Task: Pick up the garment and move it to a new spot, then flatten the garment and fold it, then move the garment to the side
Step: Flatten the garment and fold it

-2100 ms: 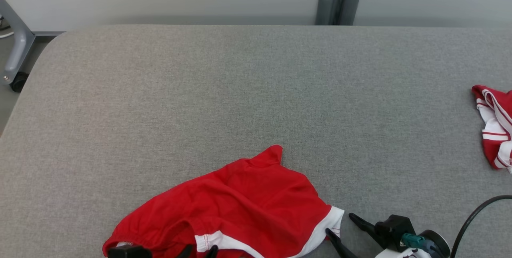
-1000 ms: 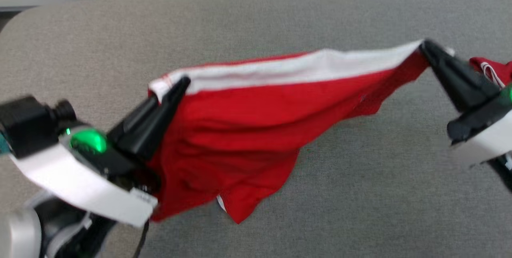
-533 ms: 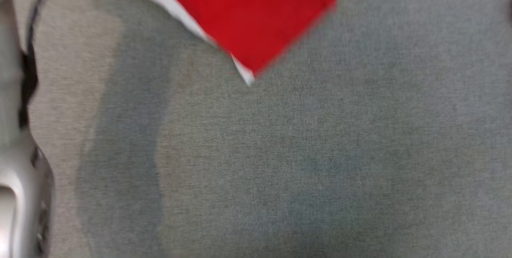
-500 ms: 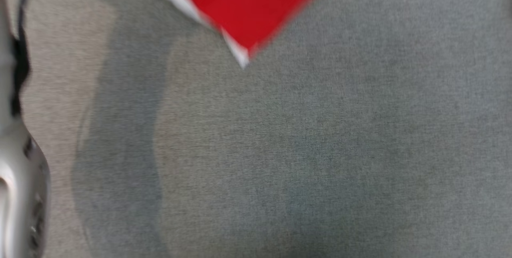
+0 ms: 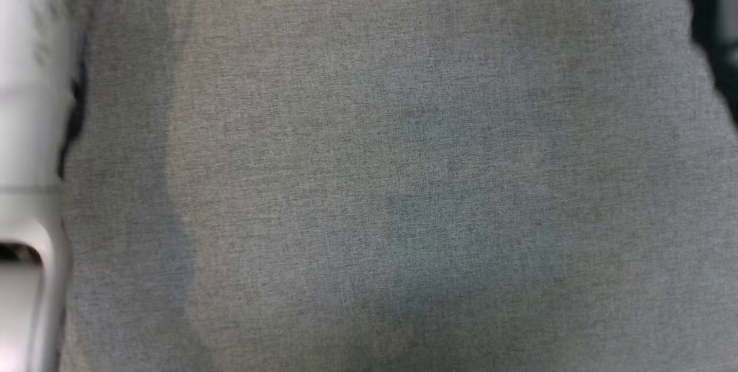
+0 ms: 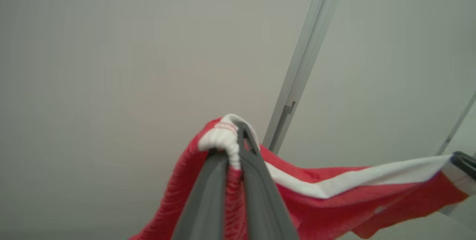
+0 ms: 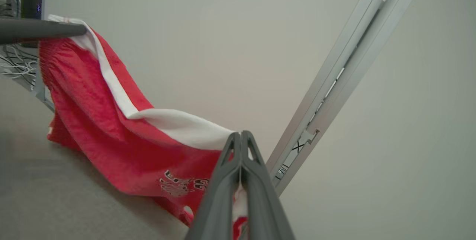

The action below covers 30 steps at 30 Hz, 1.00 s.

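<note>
Now the head view has swung further down than half a second ago, when a red corner of the garment with its white edge hung at the top of the picture. It looks straight onto the grey cloth of the desk (image 5: pixel 369 164), with a pale forearm (image 5: pixel 29 130) blurred along the left edge and a dark blurred shape (image 5: pixel 710 20) at the upper right that I cannot identify. Two seconds back the garment lay crumpled on the desk, and one second back it was already stretched between both arms. From the left wrist, the left jaws are pressed together on a bunched bit of white elastic edge, the two dark fingers (image 6: pixel 260 195) meeting over it. The red garment (image 6: pixel 334 206) runs off to the right, its white band (image 6: pixel 372 178) drawn to the right jaws at the far edge, before a pale wall with a metal rail (image 6: pixel 305 57). From the right wrist, the right jaws are closed tight on the white band. The cloth sags away to a dark finger (image 7: pixel 41 29) of the other arm at the upper left, showing black-and-white lettering (image 7: pixel 182 186). Its lower folds hang close over the desk, and I cannot tell whether they touch it.
</note>
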{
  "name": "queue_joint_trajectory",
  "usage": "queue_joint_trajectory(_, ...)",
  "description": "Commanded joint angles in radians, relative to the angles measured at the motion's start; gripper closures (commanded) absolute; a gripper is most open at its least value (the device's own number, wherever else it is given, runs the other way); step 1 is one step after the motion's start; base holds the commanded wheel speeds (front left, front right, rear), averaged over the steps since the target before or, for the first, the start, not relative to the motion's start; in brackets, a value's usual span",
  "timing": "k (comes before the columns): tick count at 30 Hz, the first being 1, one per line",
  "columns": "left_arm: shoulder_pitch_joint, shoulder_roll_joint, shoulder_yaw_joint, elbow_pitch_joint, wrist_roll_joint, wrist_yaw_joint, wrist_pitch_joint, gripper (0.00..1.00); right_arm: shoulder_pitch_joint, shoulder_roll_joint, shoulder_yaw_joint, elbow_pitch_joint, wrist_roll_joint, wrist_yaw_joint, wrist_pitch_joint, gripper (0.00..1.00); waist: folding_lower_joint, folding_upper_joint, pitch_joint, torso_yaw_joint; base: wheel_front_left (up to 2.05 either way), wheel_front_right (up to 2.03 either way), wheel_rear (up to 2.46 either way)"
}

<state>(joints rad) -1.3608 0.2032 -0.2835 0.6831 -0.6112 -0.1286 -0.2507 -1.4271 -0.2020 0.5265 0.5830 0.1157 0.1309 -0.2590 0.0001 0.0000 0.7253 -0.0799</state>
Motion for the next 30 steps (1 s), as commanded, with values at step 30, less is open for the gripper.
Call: queue_joint_trajectory(30, 1.669, -0.019, -0.067, -0.983, -0.326, 0.147, 0.051, 1.0, 1.545, -0.283, -0.23, -0.86, 0.125, 0.0, 0.059, 1.0, -0.0001, 0.0, -0.501, 0.129, 0.0, 0.0, 0.0)
